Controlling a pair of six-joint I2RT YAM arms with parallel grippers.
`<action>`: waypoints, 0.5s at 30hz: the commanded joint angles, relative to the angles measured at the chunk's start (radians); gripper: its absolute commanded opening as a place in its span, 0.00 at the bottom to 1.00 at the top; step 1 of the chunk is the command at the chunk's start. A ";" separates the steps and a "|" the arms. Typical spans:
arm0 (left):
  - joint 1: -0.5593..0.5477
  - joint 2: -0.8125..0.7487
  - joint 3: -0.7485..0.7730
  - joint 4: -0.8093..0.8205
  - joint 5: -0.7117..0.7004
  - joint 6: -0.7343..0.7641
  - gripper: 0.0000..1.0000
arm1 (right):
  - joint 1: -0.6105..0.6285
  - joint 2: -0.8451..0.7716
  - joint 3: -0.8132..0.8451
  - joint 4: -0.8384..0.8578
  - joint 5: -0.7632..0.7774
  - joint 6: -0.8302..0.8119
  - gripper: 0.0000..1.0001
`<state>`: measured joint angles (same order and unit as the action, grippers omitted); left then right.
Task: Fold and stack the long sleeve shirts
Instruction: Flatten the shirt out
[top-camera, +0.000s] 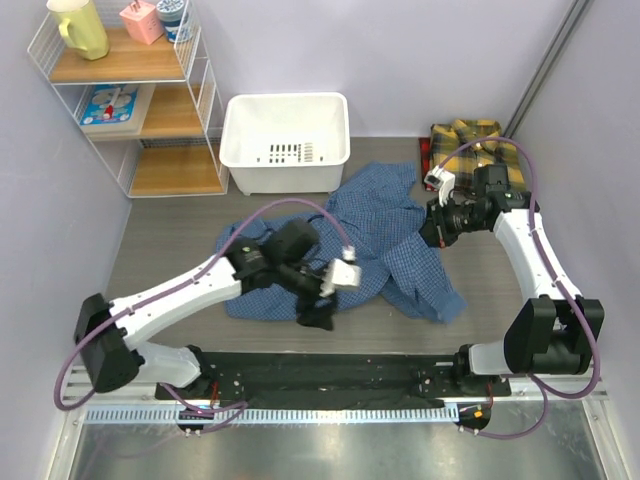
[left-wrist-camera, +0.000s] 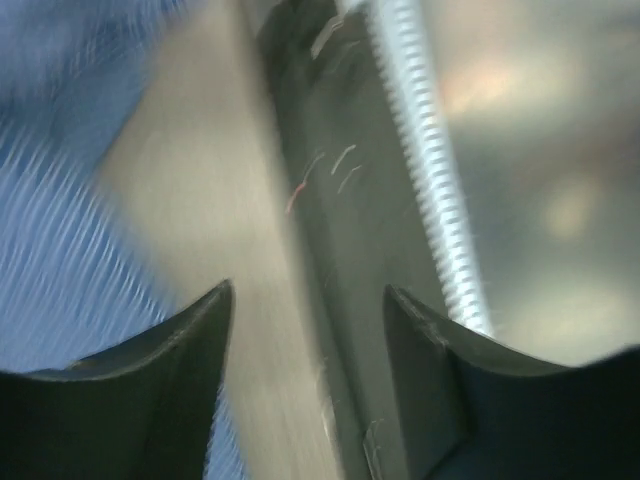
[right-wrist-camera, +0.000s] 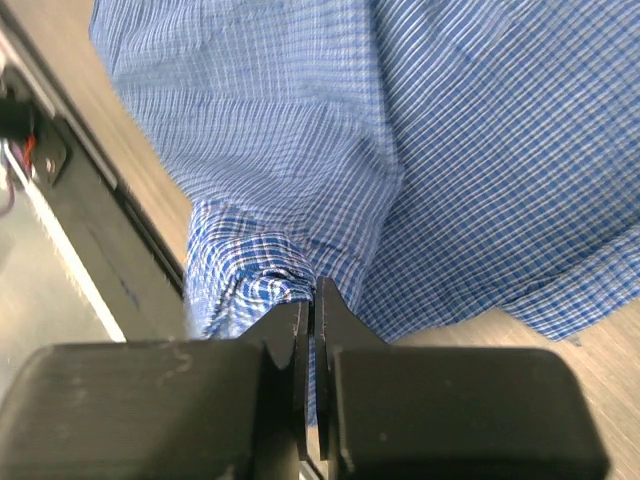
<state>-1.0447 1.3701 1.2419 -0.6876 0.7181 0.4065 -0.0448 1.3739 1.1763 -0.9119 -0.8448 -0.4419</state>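
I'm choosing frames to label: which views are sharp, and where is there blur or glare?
Top external: sharp, evenly lit, blue shirt clear. Left wrist: motion-blurred, shirt and toothed rail smeared, soft glare on the metal at right. Right wrist: crisp check pattern, right fingers in focus.

My table is grey wood-grain, and the blue shirt lies crumpled and spread over its middle, one end trailing toward the near right. The plaid shirt sits folded in the far right corner, apart from the white bin, which stands at the far middle just behind the blue one. A wire rack stands at my far left, and a black plate runs along the near edge.
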 joint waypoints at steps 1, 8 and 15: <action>0.235 -0.199 -0.257 -0.050 -0.200 0.118 0.70 | 0.006 -0.022 0.007 -0.094 0.010 -0.142 0.01; 0.252 -0.223 -0.522 0.045 -0.437 0.230 0.72 | 0.008 -0.001 0.022 -0.090 0.003 -0.144 0.01; 0.250 -0.163 -0.670 0.194 -0.627 0.364 0.64 | 0.008 0.014 0.060 -0.091 -0.014 -0.133 0.01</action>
<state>-0.7944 1.1755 0.5980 -0.6022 0.2363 0.6575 -0.0387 1.3815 1.1770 -1.0042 -0.8326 -0.5625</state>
